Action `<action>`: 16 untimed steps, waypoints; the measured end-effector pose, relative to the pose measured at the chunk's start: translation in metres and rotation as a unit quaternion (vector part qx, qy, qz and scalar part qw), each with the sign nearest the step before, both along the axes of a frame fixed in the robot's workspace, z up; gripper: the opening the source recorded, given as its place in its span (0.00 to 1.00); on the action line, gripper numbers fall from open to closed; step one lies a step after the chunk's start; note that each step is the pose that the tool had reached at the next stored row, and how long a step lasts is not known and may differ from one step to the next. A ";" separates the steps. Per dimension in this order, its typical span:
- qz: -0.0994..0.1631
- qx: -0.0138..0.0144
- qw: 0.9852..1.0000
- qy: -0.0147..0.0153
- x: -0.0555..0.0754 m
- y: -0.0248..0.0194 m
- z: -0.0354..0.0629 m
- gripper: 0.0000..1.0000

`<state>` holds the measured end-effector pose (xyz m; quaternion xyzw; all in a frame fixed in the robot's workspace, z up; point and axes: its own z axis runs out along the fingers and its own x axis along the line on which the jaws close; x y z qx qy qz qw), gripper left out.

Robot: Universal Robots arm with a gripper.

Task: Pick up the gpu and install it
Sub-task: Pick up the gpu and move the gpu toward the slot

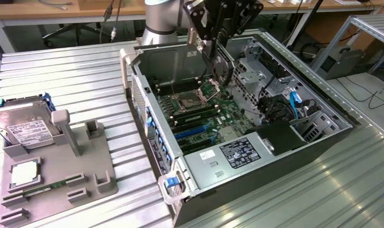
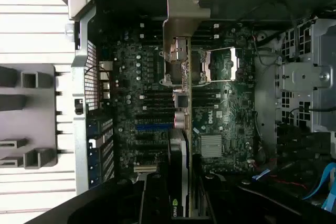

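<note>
Exterior view shows the gripper (image 1: 223,28) clamped on the gpu (image 1: 222,64), held upright above the motherboard (image 1: 201,114) inside the open case (image 1: 309,76). Drive cage (image 1: 258,71) and blue cables (image 1: 294,103) stand just beside it.

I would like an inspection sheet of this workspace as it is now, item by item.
Surface: ribbed metal table, bearing an open computer case and a grey fixture.
Job's things: gpu hangs above the motherboard, not yet in a slot.
Clutter: hard drive, memory stick and silver chip on the fixture.
Grippers: pincer shut on the gpu, above the case.
Cables: blue cables inside the case; loose cables on the floor at the exterior view's right.
Surroundings: wooden desks, aluminium frame.
</note>
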<state>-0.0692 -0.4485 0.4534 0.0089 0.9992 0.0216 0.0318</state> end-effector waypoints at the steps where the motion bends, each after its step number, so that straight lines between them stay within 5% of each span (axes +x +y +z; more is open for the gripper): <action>1: 0.000 0.000 1.000 0.000 0.004 0.0000 0.0000 0.27; 16: 0.000 0.002 1.000 0.000 0.062 0.0001 0.0000 0.27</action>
